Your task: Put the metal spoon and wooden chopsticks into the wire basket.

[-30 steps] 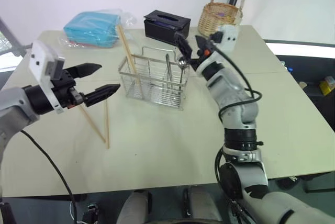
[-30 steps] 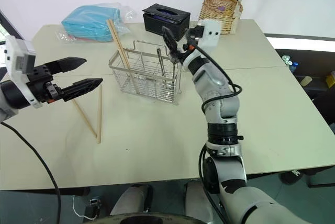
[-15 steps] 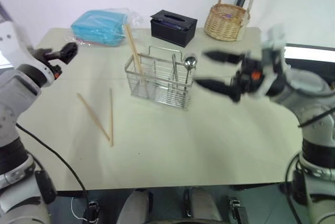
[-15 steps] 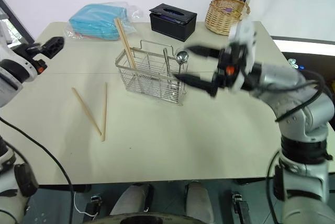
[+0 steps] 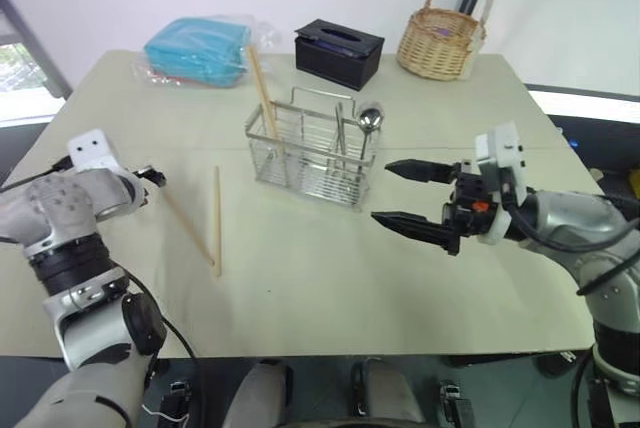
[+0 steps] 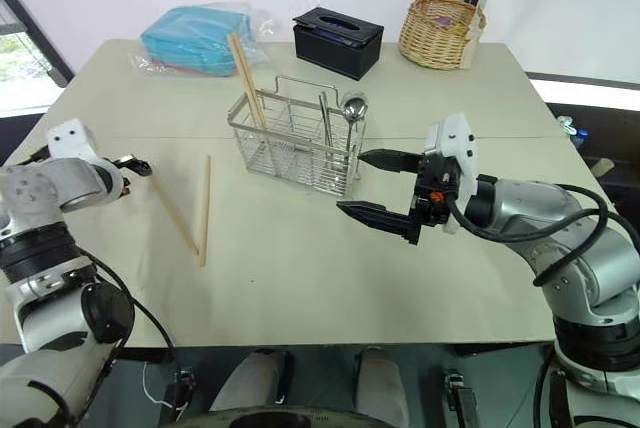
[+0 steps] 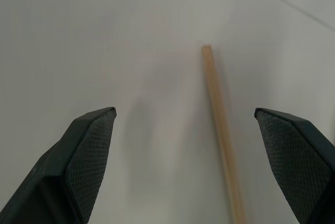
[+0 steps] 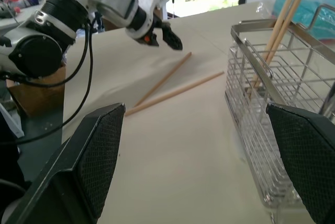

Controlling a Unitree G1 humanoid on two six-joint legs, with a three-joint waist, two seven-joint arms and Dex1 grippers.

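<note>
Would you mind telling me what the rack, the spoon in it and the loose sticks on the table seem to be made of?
The rack: thin shiny silver wire in a grid, probably steel. The spoon: polished metal, its bowl gleaming. The loose sticks: plain pale tan and matte, apparently bare wood or bamboo.

The lower lengths of the two wooden chopsticks (image 5: 262, 93) standing in the wire basket (image 5: 312, 153) are screened by its wire grid. The metal spoon (image 5: 369, 120) shows its bowl above the rim; its handle is partly masked by the wires. The left gripper (image 6: 133, 163) largely hides behind its own wrist housing.
</note>
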